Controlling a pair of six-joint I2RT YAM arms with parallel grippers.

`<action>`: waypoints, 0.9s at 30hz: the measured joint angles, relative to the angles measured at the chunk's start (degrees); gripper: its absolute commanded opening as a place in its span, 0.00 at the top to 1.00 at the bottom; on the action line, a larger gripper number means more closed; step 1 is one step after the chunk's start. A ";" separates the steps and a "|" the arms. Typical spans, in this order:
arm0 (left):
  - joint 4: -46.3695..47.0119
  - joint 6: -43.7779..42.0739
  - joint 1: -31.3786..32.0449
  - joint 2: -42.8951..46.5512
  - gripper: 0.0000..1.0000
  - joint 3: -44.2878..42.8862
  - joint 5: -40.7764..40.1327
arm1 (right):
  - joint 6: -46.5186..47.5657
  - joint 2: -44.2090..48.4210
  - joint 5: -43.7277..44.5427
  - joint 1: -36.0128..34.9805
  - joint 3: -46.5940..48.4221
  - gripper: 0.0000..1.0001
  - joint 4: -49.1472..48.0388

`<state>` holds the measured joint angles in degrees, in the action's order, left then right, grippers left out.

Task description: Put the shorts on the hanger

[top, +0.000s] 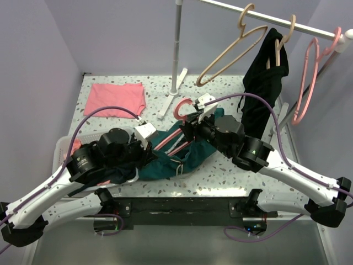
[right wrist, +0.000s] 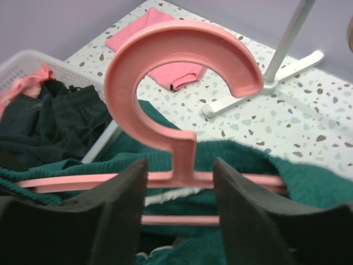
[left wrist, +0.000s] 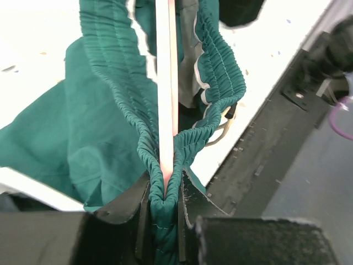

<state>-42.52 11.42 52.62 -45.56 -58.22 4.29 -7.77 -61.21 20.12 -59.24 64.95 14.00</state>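
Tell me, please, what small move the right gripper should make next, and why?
Probably withdraw the right gripper from the hanger to grip the shorts elsewhere: its jaws stand open either side of the neck, while the left gripper pins them against the hanger's arm.

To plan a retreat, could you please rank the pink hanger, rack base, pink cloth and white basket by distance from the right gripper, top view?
1. Pink hanger, at the right gripper fingertips.
2. Rack base, just behind, slightly left.
3. Pink cloth, back left.
4. White basket, far left edge.
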 measured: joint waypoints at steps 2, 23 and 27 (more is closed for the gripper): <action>0.00 0.02 0.00 -0.15 1.00 0.00 -1.88 | -0.63 0.13 0.28 0.00 0.81 0.25 0.72; 1.66 0.74 -0.28 -6.56 1.00 -4.04 -22.23 | -13.99 14.75 15.37 0.00 1.46 0.15 12.22; 5.03 -1.33 -4.35 -12.31 1.00 -6.40 -21.24 | -15.98 16.41 15.04 0.00 -2.54 0.15 13.88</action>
<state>-37.50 10.09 48.27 -57.87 -64.62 -16.95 -23.75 -44.80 35.16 -59.24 62.41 27.88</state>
